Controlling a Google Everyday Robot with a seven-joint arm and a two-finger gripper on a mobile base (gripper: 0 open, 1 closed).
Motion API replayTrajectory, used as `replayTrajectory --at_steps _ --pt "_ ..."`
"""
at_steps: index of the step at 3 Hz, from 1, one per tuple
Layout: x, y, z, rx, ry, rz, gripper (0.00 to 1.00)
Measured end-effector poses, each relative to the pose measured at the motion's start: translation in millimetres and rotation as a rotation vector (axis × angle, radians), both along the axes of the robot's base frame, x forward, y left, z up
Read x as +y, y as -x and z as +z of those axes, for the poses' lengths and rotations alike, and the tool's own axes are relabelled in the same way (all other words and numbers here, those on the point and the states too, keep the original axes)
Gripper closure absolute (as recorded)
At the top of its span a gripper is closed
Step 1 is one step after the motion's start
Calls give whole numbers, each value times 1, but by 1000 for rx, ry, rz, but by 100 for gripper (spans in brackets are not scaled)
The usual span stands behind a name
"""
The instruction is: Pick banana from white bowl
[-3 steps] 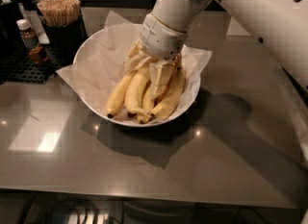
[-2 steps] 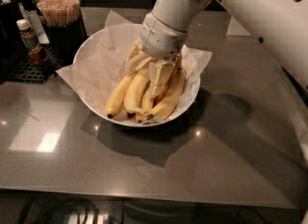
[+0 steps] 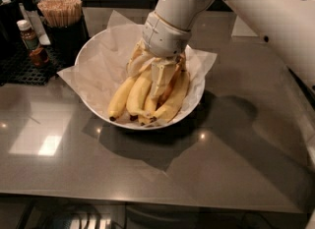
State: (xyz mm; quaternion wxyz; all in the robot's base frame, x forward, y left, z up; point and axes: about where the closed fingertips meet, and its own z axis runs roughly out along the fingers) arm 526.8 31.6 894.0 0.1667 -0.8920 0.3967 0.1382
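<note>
The white bowl (image 3: 93, 51), lined with crinkled white paper, stands on the grey table and holds several yellow bananas in a pile. The thick, curved banana (image 3: 176, 97) lies on the right side of the pile, its dark tip pointing to the bowl's front rim. Slimmer bananas (image 3: 120, 100) lie to its left. My gripper (image 3: 150, 75) reaches down from above into the middle of the pile and touches the bananas. The white wrist hides the far ends of the bananas.
A dark holder of wooden sticks (image 3: 60, 11) and a small brown sauce bottle (image 3: 30, 41) stand on a black mat behind and left of the bowl. My white arm (image 3: 261, 12) crosses the upper right. The table's front edge (image 3: 147, 196) is near.
</note>
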Motion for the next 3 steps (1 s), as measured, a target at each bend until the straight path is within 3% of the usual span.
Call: replayTrajectory --at_steps 1,2,3 --pt "-7 25 25 -67 -61 -43 100" --pt "-42 48 55 -200 -153 -176 100" --pt "-71 63 75 -289 -234 -284 100"
